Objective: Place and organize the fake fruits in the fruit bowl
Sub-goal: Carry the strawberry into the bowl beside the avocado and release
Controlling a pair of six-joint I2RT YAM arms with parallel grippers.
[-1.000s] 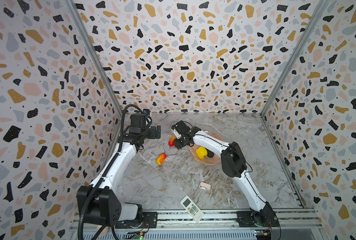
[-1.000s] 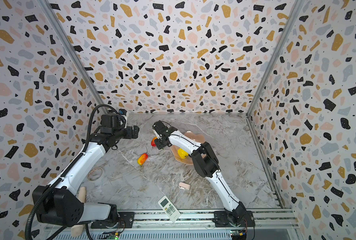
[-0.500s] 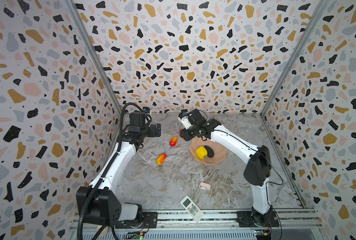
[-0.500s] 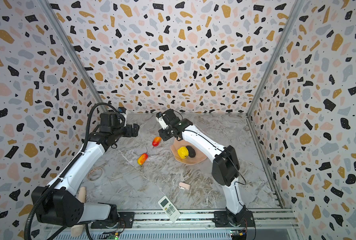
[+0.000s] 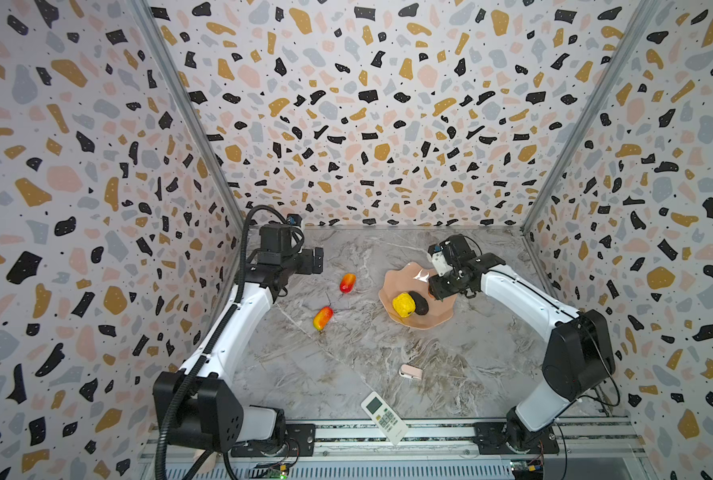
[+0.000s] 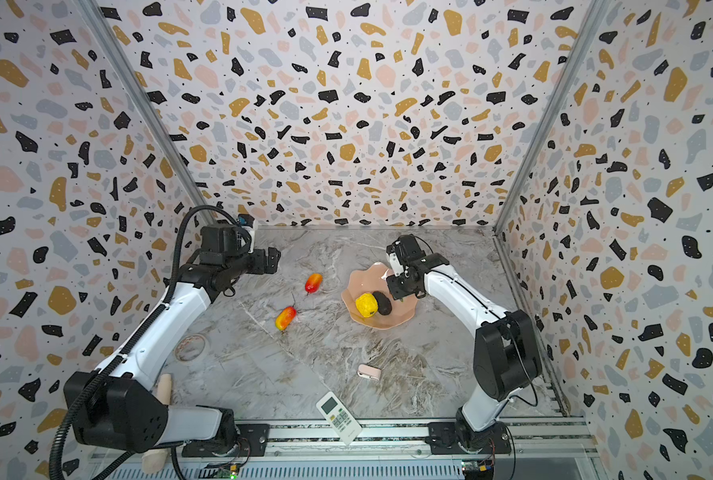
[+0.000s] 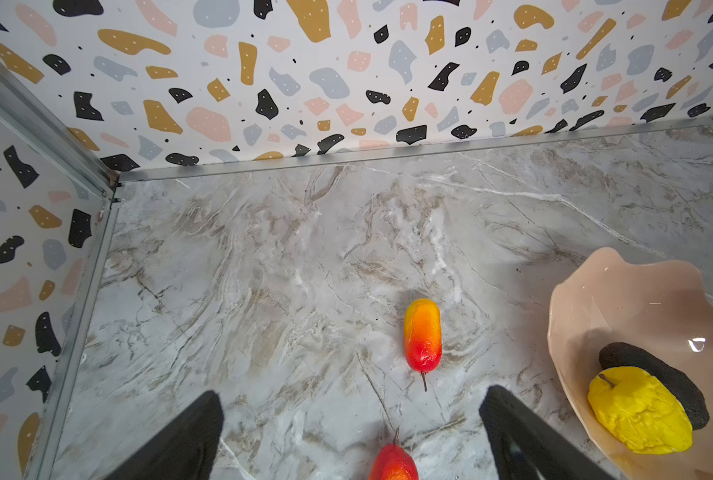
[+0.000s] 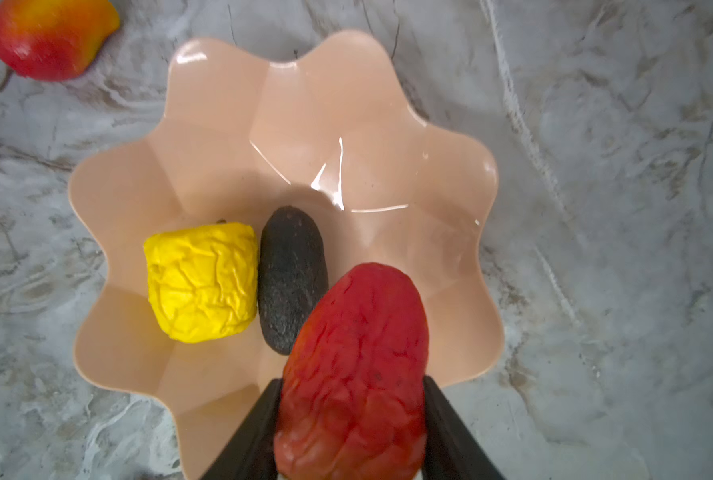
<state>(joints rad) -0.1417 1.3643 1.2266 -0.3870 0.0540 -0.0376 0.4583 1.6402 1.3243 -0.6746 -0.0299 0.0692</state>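
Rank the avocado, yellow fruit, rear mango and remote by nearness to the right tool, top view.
From the right tool:
1. Avocado, in the bowl
2. Yellow fruit, bowl's left side
3. Rear mango, left of bowl
4. Remote, front edge

No text, brand, number or sign is legible in any view. The white remote control [image 5: 384,417] carries a small display and rows of buttons, but in both top views any marking on them is too small to read. The small pink gadget [image 5: 411,372] likewise shows nothing that can be read at this size.
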